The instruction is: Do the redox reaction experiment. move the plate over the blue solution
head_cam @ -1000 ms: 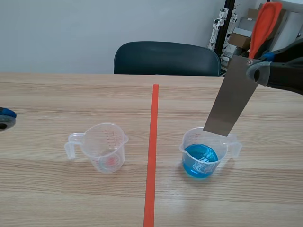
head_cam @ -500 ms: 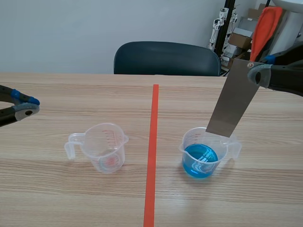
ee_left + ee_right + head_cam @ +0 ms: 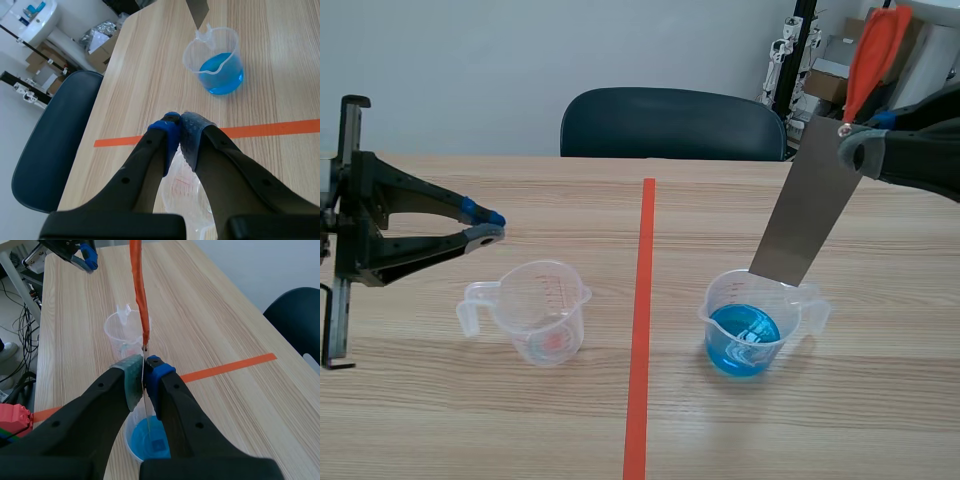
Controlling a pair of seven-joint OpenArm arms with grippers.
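One clear plastic beaker of blue solution stands on the wooden bench, right of the orange-red tape line. The right gripper is clamped on the upper end of the flat grey metal plate, just below its orange-red handle. The plate hangs tilted below the fingers, its lower edge just over the beaker's far rim. The left gripper, pads pressed together on nothing, hovers above the empty clear plastic beaker, toward the bench's left edge.
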